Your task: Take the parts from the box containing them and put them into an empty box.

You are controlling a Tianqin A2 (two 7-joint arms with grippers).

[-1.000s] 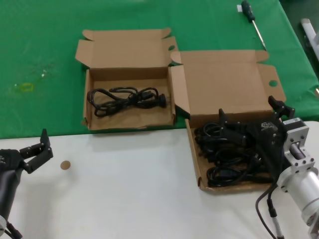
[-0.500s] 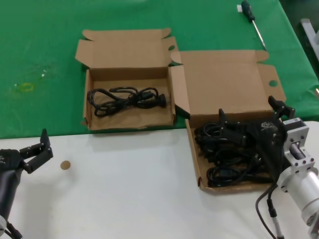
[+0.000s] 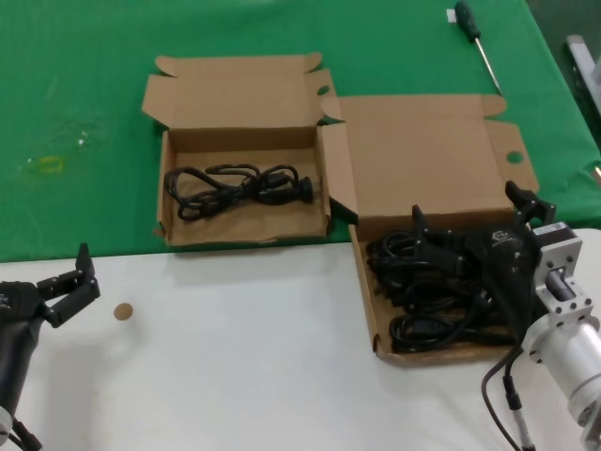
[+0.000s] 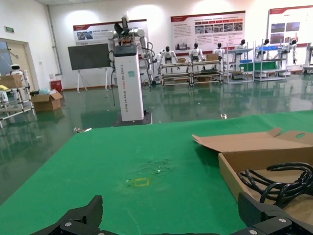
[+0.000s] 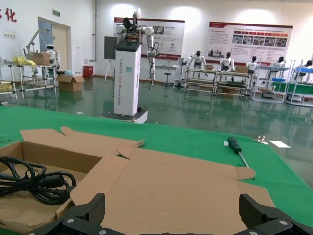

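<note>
Right gripper (image 3: 470,225) is positioned over the larger cardboard box (image 3: 427,155), directly above the pile of black coiled power cords (image 3: 423,296) that fills its tray. Its fingers are spread wide, as the right wrist view confirms with one fingertip at each lower corner; nothing is held between them. Whether the fingertips touch the pile cannot be determined from the head view.

The cord pile lies immediately below and in front of this gripper. Individual cords overlap, so no single long axis can be read; the pile as a whole runs across the tray's width.

The smaller cardboard box (image 3: 239,99) sits to the robot's left of the larger one, the two touching at their adjoining side flaps. It is not empty: one coiled power cord (image 3: 242,188) already lies in it, long axis across the box's width.

Left gripper (image 3: 66,282) is parked at the near left over the white surface (image 3: 235,376), fingers parted, well apart from both boxes. The right arm is clearly the nearer to the cords.

Judgement: the next move is a descent and closure on a cord, then a carry to the robot's left. Tangled loops may drag a second cord out.

A screwdriver (image 3: 477,42) lies on the green cloth (image 3: 75,94) beyond the larger box, uninvolved.
</note>
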